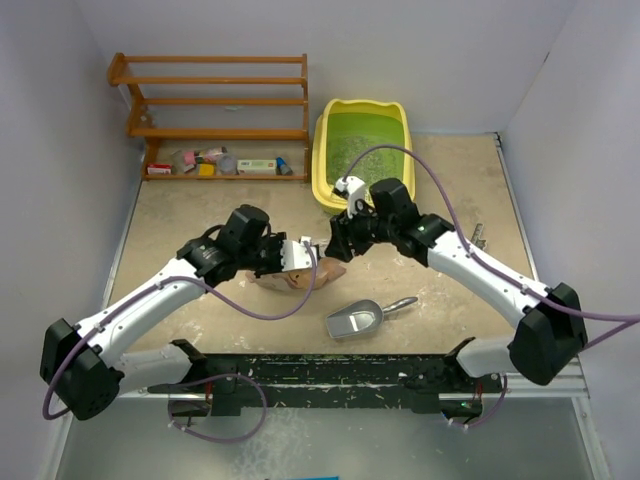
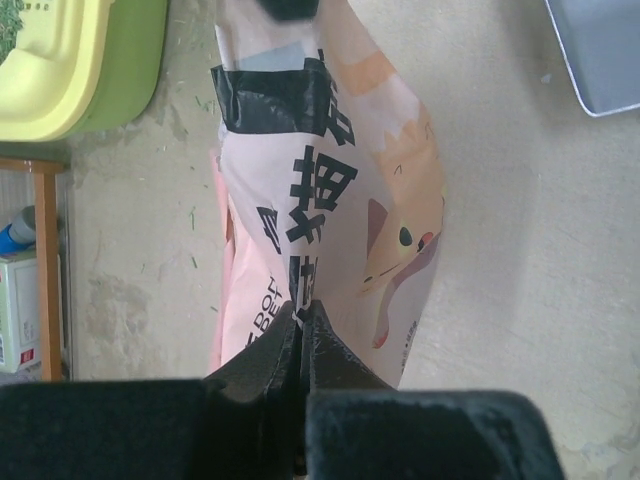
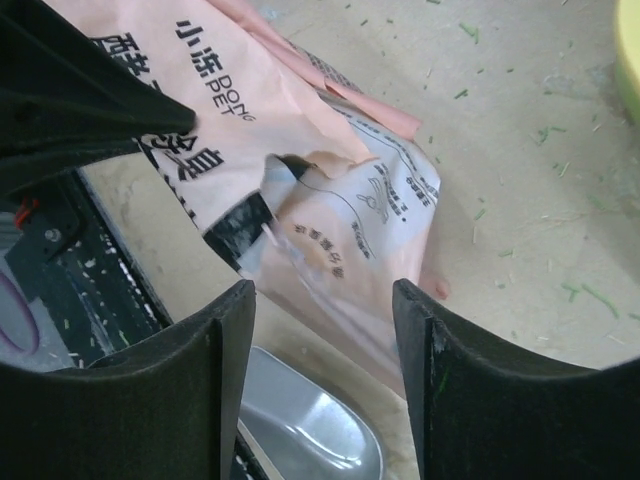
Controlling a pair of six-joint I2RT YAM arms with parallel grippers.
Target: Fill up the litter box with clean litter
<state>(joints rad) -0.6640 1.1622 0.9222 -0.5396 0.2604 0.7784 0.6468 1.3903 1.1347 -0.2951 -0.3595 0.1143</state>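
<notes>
Scoop (image 1: pixel 355 320) lies nearest. L gripper (image 2: pixel 303 312) pinches pink bag (image 2: pixel 330 200) by its edge, clear only in the left wrist view. R gripper (image 3: pixel 320 300) is part open over bag. Farthest: litter box (image 1: pixel 322 160) w/ litter (image 1: pixel 365 140) inside.

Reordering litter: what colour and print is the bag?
Pale pink bag with black lettering and an orange cartoon animal; clearest in the left wrist view.

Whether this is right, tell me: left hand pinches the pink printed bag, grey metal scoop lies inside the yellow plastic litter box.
Wrong: the top external view shows the grey metal scoop on the table, outside the yellow plastic litter box. The rest stands.
</notes>
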